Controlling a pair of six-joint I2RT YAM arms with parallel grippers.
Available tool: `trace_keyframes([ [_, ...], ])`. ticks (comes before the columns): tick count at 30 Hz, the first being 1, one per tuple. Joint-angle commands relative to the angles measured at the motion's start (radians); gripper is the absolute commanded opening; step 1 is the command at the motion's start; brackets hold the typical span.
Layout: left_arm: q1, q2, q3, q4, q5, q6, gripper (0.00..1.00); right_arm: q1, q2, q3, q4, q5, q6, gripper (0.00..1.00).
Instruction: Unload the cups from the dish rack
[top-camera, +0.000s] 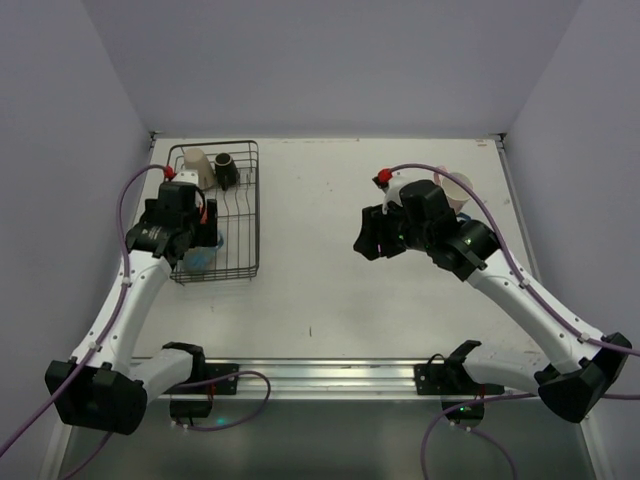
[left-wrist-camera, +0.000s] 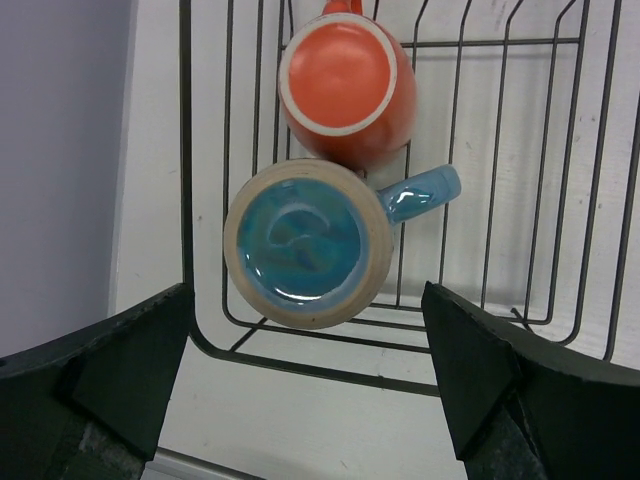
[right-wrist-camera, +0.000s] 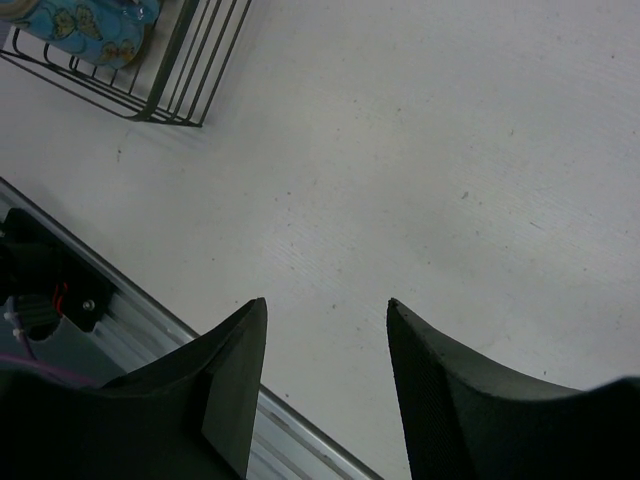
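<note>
Left fingers (left-wrist-camera: 130, 370): spread wide and empty, one on either side of the blue mug (left-wrist-camera: 305, 245) below.
Left gripper (top-camera: 197, 243): hangs over the near end of the dish rack (top-camera: 251, 215).
Blue mug: base up in the rack's near corner, touching the orange mug (left-wrist-camera: 345, 85), which is also upturned just behind it.
Far end of rack: cream mug (top-camera: 195, 165) and dark mug (top-camera: 226, 170) side by side.
Step in hand: probably lining up on the blue mug for a lift.
Next move: likely a straight descent to straddle the body, but the handle sits close under one finger and the rack wall under the other.
Right fingers (right-wrist-camera: 230, 385): parted, gripping nothing.
Right gripper (top-camera: 366, 236): over the bare table (top-camera: 320, 290), well apart from the rack.
Pale cup (top-camera: 459, 188): on the table beyond the right arm, partly hidden, seemingly already unloaded.
</note>
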Motion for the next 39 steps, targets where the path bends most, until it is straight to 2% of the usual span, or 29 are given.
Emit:
trace_keyframes([
  [1,0.046,0.01,0.064,-0.031,0.073,0.085,1.0,0.009,-0.033,0.035,0.034,-0.049,-0.04,0.54],
  [6,0.135,0.063,0.088,-0.032,0.165,0.135,1.0,0.009,-0.035,0.04,0.028,-0.077,-0.077,0.55],
  [14,0.16,0.17,0.119,-0.043,0.331,0.145,1.0,0.018,-0.056,0.007,0.061,-0.127,-0.08,0.55],
  [25,0.16,0.222,0.139,-0.072,0.306,0.145,1.0,0.036,-0.069,-0.014,0.07,-0.129,-0.083,0.55],
  [32,0.16,0.187,0.133,-0.058,0.176,0.14,1.0,0.041,-0.069,-0.028,0.08,-0.126,-0.083,0.55],
  [39,0.16,0.219,0.115,-0.057,0.199,0.131,1.0,0.047,-0.072,-0.037,0.087,-0.123,-0.082,0.55],
])
